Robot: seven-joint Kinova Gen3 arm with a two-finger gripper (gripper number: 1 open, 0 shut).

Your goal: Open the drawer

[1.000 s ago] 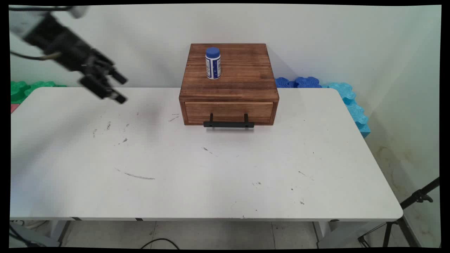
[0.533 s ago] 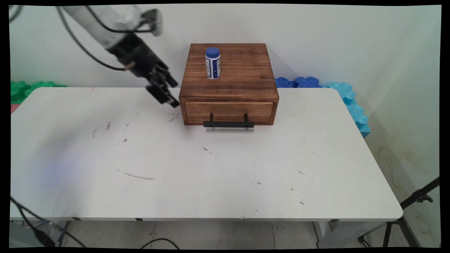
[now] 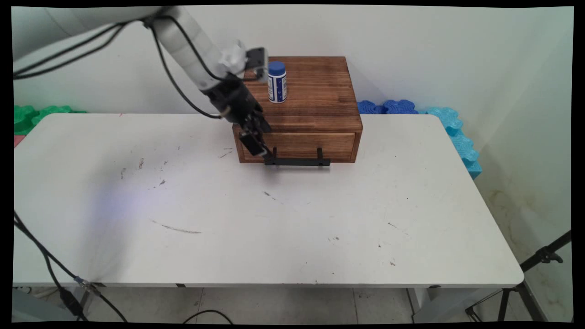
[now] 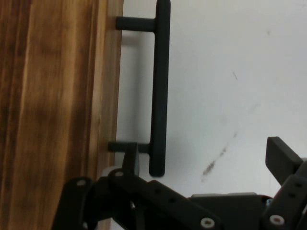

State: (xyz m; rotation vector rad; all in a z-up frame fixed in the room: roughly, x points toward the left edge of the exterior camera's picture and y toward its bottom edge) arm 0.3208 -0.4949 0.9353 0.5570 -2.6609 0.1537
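Hovered at the left end of the drawer handle (image 3: 297, 161) on the wooden drawer box (image 3: 297, 109) (blue-capped bottle (image 3: 277, 82) on top), gripper (image 3: 257, 145) well above the table (image 3: 274, 219), fingers (image 4: 280, 155) spread apart, holding nothing.

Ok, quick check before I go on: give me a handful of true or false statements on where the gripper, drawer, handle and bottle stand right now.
1. The gripper is open. True.
2. The gripper is by the left end of the drawer handle, as the main view shows it. True.
3. The drawer of the wooden box is pulled out. False: it sits shut, flush with the front.
4. The blue-capped bottle lies on its side on the table. False: it stands upright on top of the box.
5. The gripper holds the bottle. False: it holds nothing.
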